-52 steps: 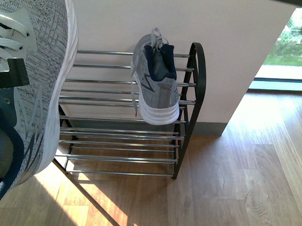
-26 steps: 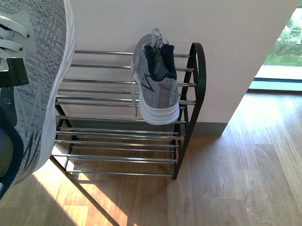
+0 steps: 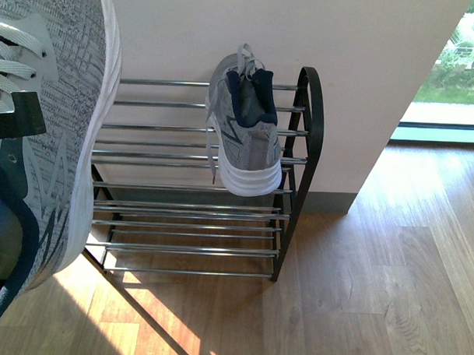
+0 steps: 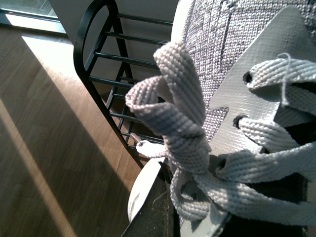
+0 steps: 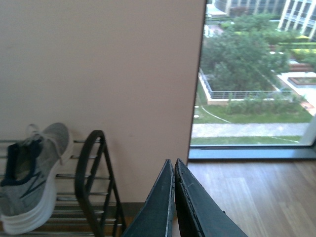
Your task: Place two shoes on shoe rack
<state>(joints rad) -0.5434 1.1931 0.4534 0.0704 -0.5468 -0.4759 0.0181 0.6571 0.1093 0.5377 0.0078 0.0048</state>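
Shoes: two in all.
Shoe on rack: one, at 12 o'clock in the front view.
Lifted shoe: one, at 9 o'clock, close to the camera.
Shoe rack: one.
Rounded black end frames: one fully seen, on the rack's 3 o'clock side.
Chrome rods: many, overlapping; no firm count.
Window: one, at 2 o'clock.

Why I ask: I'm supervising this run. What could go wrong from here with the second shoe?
The held shoe blocks the left of the front view and hides the shoe rack's free left side, so lowering is partly blind. Its loose lace loop could snag on a rod. The placed shoe seems to have its heel overhanging the front rod; a nudge might tip it off.
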